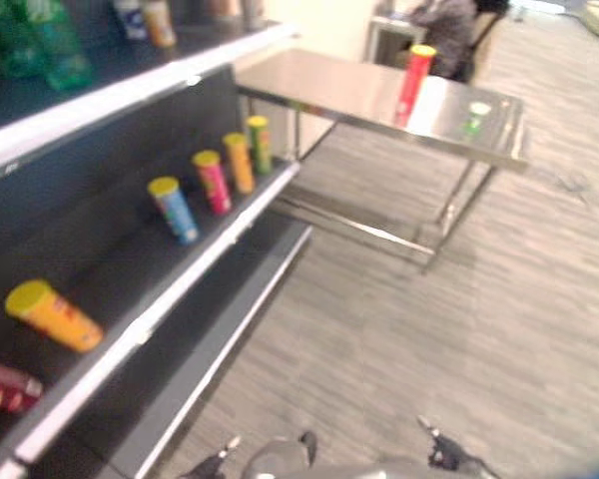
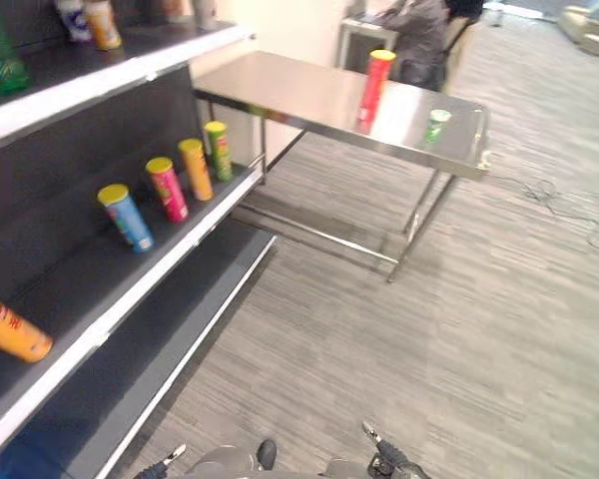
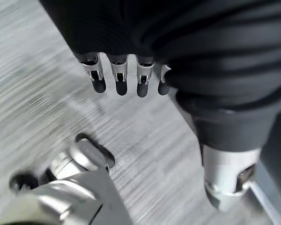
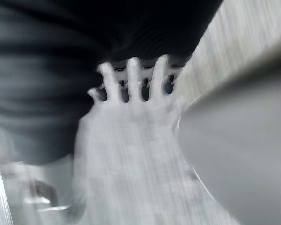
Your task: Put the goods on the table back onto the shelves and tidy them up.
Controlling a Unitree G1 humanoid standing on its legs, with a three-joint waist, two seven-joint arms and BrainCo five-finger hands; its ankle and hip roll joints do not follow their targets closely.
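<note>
Presently, the inspection finds the dark shelving unit (image 2: 100,264) running along the robot's left, its white-edged middle shelf (image 2: 170,254) carrying a row of upright tubes: a blue can (image 2: 127,217), a pink can (image 2: 167,189), an orange can (image 2: 194,168) and a green can (image 2: 218,150), with a further orange can (image 2: 10,327) standing upright nearer the robot. Beyond the shelving stands the steel tabletop (image 2: 309,95), well apart from the robot across grey floor (image 2: 409,339).

Goods outstanding on the tabletop: a tall red can with a yellow lid (image 2: 374,90), upright by the near edge, and a small green cup (image 2: 436,126) just beside it toward the right end. A person (image 2: 419,30) sits behind the tabletop.

The left hand (image 3: 126,77) hangs over the floor, fingers straight and relaxed, holding nothing. The right hand (image 4: 131,82) likewise shows its fingers extended and carries nothing.

Judgement: the step in hand is the approach to the tabletop for a pick; neither remaining item has been collected. The next move calls for closing the distance, then reaching for the red can, which is tall and likely to topple if nudged before a firm wrap is made.
</note>
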